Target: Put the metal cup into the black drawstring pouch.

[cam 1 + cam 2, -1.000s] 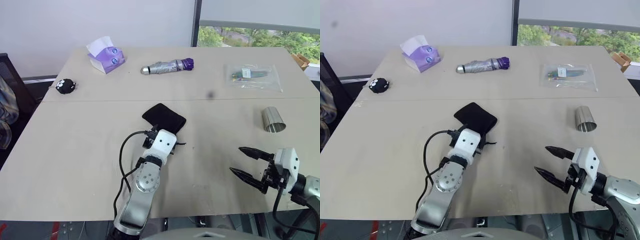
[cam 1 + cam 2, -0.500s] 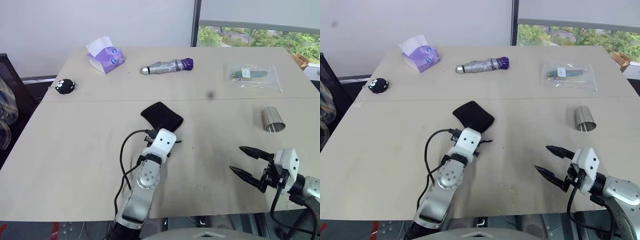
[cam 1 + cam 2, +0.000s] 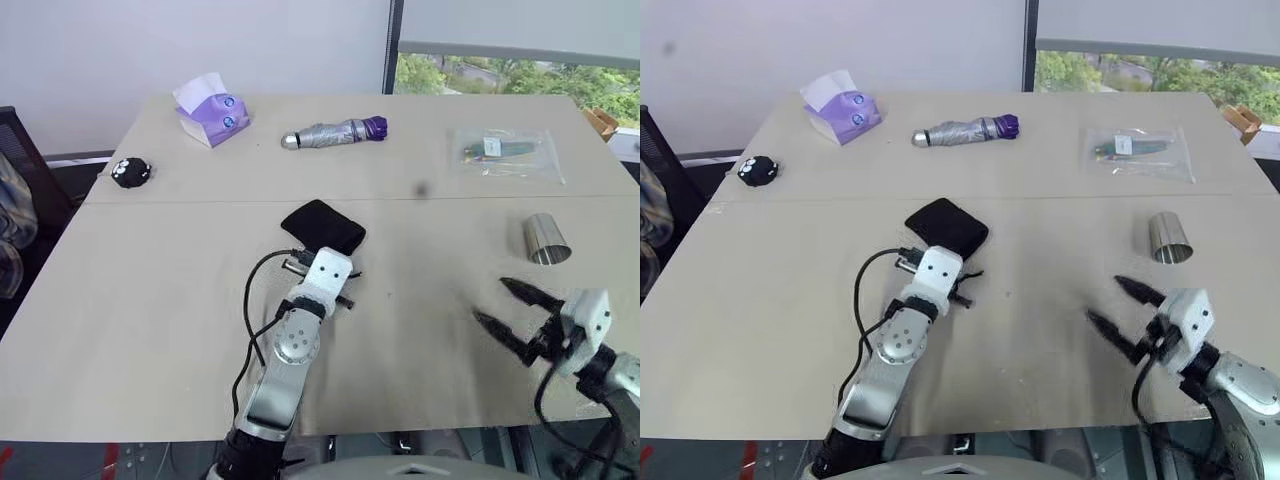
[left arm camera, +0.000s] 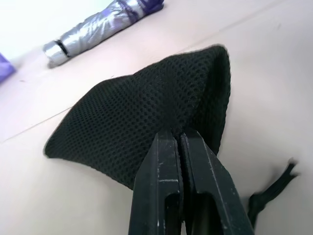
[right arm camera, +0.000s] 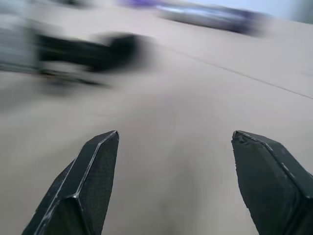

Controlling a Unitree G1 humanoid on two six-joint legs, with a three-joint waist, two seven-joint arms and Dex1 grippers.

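Level, left fingers [image 4: 176, 147] pinching pouch [image 4: 146, 112]

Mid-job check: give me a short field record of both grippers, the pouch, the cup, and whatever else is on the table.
left gripper: shut on the edge of the soft black mesh drawstring pouch
right gripper: open, holding nothing, near the table's front right
shiny silver metal cup: lying on its side, right of the pouch, apart from both grippers
beige table: also carries a folded silver umbrella with purple end, a purple tissue pack, a clear plastic bag
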